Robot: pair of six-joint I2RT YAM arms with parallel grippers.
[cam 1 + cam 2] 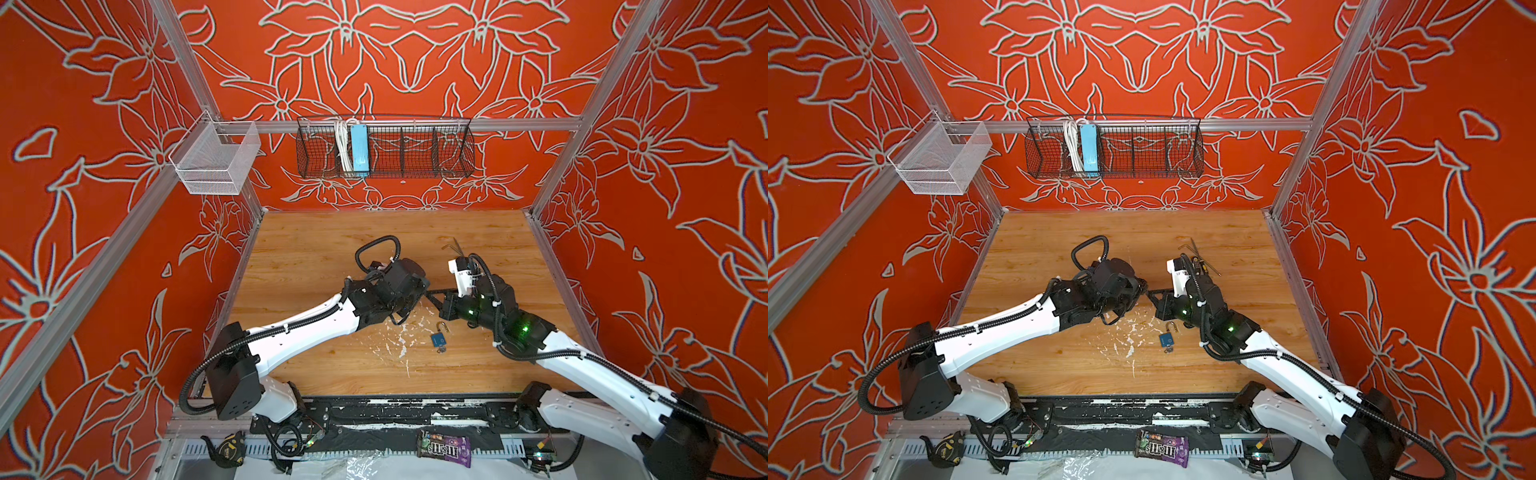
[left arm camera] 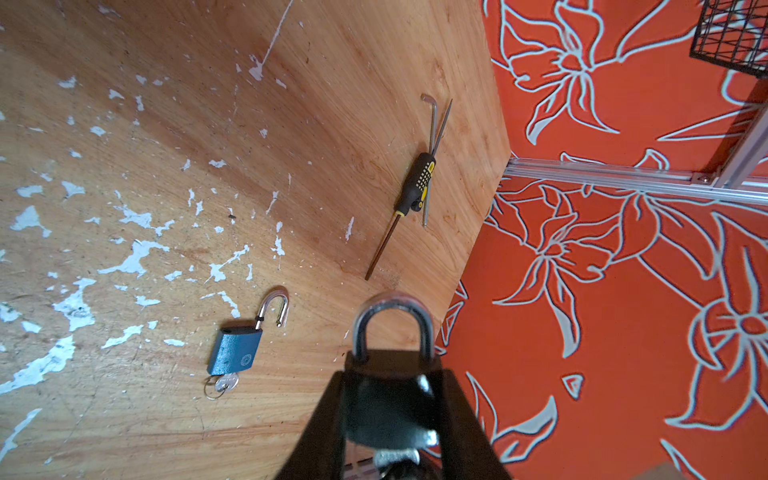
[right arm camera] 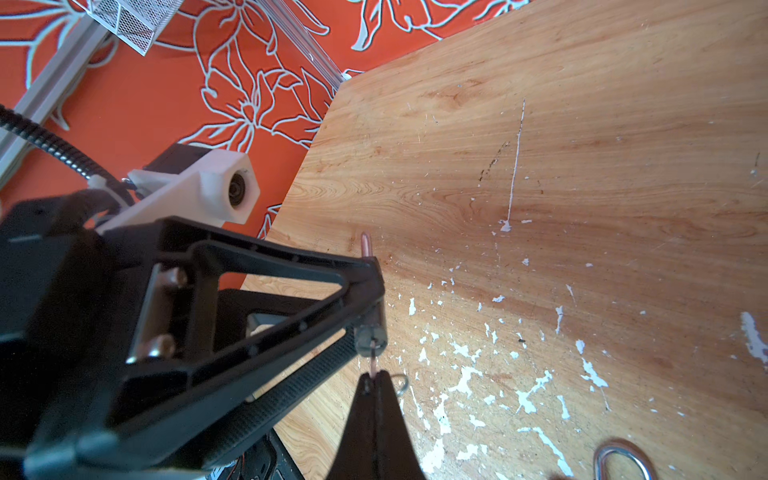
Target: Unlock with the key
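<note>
- Padlock (image 2: 384,411), dark-bodied with its shackle closed, sits clamped between the fingers of the left gripper (image 2: 392,374), held up over the middle of the wooden table (image 1: 324,249).
- The right gripper (image 3: 376,384) has its fingers pressed together on the key (image 3: 374,366), which points at the underside of that lock; how deep it sits I can't make out.
- A blue padlock (image 2: 235,353) lies flat on the table nearby, shackle sprung open, a second key (image 2: 226,381) at its base.
- A screwdriver (image 2: 417,183) and hex key (image 2: 433,120) lie further back.
</note>
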